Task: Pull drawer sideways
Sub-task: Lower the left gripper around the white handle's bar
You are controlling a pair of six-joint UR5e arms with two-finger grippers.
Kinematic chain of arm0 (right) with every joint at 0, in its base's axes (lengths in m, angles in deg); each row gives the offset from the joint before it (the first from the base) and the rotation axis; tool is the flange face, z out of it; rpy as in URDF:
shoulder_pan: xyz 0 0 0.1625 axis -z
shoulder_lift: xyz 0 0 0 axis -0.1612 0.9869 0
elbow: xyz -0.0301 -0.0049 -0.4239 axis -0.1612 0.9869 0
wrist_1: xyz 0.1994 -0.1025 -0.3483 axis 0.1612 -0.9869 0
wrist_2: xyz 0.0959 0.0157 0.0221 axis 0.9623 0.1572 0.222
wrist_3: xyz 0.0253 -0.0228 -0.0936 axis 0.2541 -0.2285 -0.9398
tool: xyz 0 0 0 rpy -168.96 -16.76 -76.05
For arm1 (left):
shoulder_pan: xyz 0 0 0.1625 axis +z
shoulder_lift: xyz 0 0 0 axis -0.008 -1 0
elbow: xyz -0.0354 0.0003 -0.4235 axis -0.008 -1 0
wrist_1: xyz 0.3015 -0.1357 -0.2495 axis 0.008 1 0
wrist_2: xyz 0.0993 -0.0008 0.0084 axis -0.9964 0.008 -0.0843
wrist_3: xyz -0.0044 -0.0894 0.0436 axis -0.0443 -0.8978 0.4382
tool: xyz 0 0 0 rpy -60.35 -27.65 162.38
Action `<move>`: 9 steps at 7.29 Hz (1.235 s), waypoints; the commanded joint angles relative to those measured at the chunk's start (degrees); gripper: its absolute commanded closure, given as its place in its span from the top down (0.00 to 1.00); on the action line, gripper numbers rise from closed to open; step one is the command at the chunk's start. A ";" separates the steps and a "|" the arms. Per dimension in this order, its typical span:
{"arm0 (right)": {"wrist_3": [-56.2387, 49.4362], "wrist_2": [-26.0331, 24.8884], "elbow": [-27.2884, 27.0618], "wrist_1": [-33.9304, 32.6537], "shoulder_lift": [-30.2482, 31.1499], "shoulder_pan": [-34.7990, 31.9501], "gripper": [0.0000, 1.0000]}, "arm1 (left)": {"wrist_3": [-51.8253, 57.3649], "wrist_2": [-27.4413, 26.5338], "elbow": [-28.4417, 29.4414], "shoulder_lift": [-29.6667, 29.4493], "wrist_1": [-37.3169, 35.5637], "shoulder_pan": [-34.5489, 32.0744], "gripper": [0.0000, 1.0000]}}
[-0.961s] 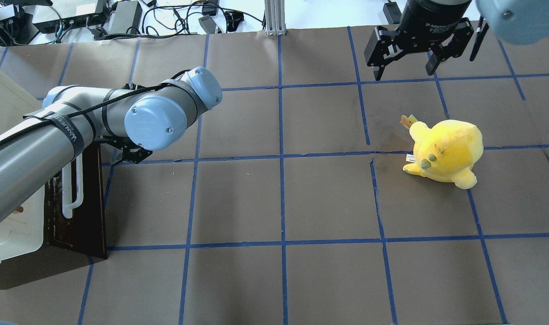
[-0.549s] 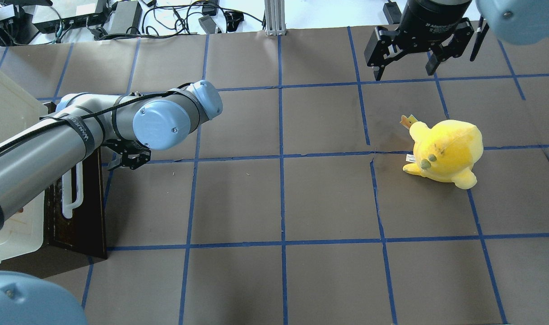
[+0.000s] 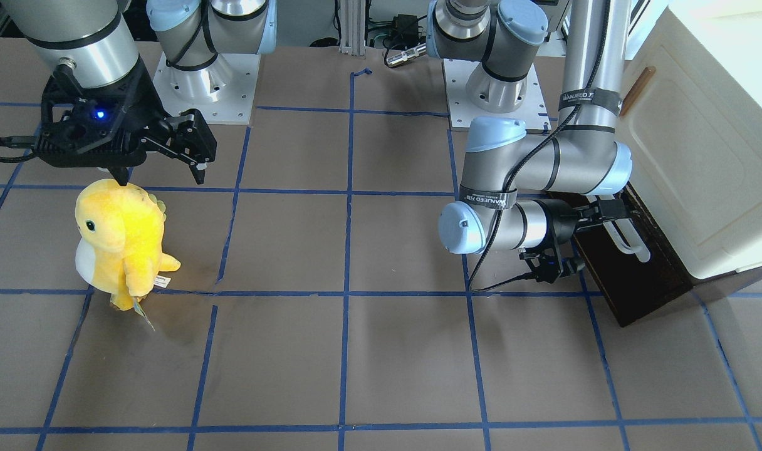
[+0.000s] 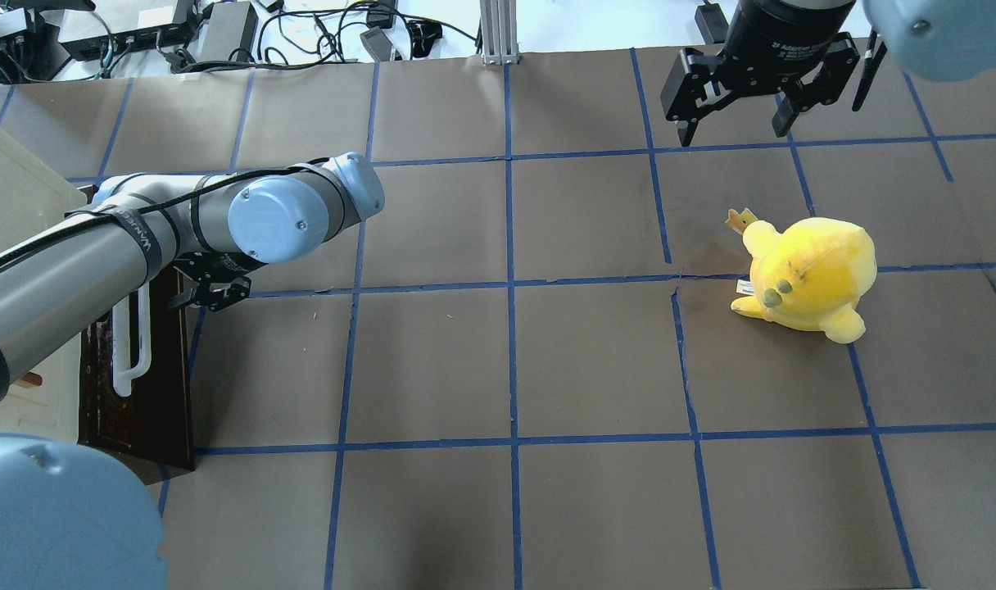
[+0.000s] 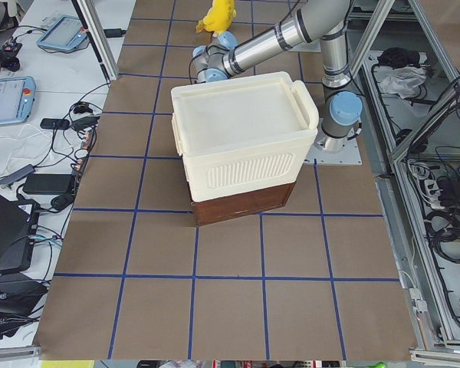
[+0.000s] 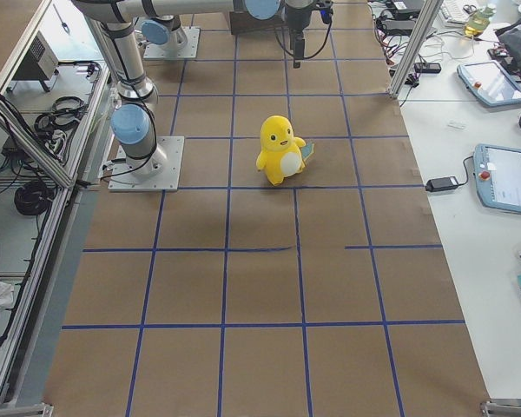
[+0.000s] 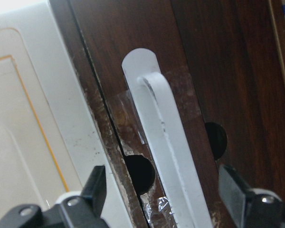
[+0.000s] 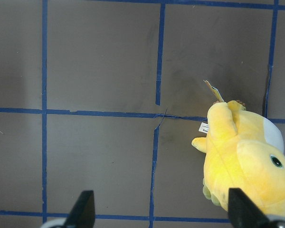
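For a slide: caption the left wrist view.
Open left gripper lined up over the white handle of the drawer.

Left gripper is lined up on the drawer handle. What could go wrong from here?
The open left gripper straddles the white handle near one end, not its middle; pulling there may skew the drawer.
Nothing braces the cabinet; the right gripper hangs far off by the plush toy, so the whole unit may slide.
Clear tape around the handle's mount hints it could be loose.
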 commanded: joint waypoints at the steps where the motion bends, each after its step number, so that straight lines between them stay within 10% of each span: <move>1: 0.00 0.00 0.00 0.00 0.00 0.00 1.00 | -0.36 -0.04 0.15 -1.20 -0.34 0.19 0.87; 9: -0.09 0.00 0.00 0.00 0.00 0.00 1.00 | -1.07 -0.30 -0.72 -1.47 -0.43 1.69 0.62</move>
